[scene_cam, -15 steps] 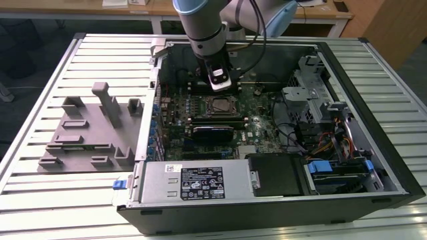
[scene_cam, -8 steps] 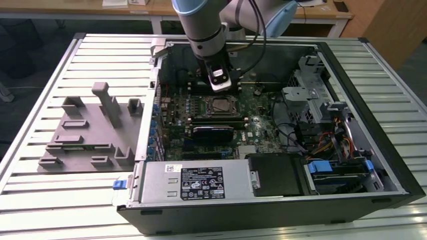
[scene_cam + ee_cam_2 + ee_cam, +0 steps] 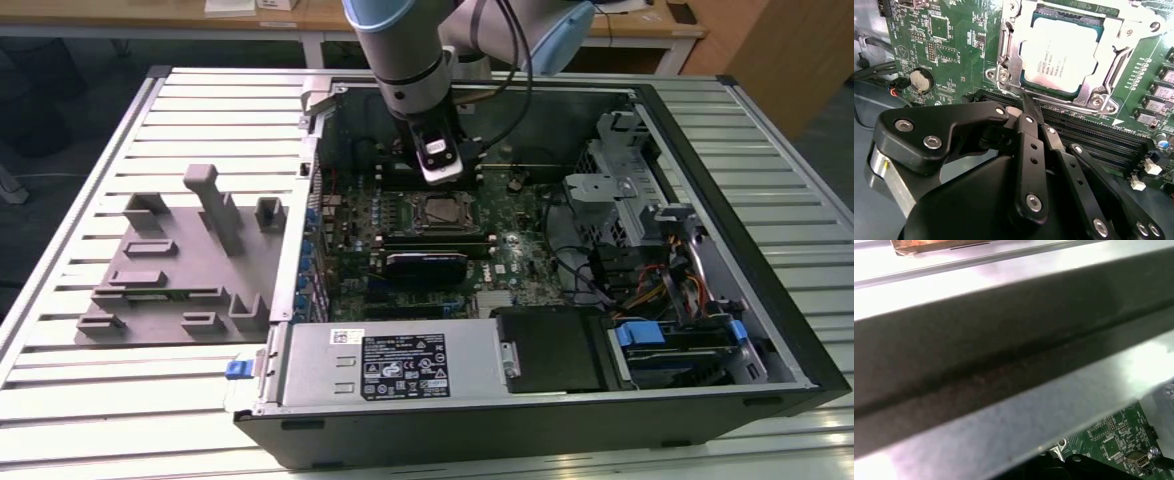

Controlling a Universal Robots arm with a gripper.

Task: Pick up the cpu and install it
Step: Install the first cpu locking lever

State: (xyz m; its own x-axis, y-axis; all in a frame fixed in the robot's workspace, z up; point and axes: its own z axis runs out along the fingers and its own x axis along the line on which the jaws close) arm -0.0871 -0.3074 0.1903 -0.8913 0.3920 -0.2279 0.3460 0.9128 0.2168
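cpu [image 3: 1056, 52] already sits flat in the socket frame [image 3: 1004, 55], upper centre of the second wrist view, and the gripper [image 3: 1026, 102] hangs just beside it, fingers pinched together, holding nothing.

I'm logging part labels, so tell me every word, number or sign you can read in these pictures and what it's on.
Nothing can be quoted reliably.
cpu: several lines of print on its metal top, too small to read.
white label on the silver box: print and symbols, too small to read.
motherboard: white markings, too small to read.
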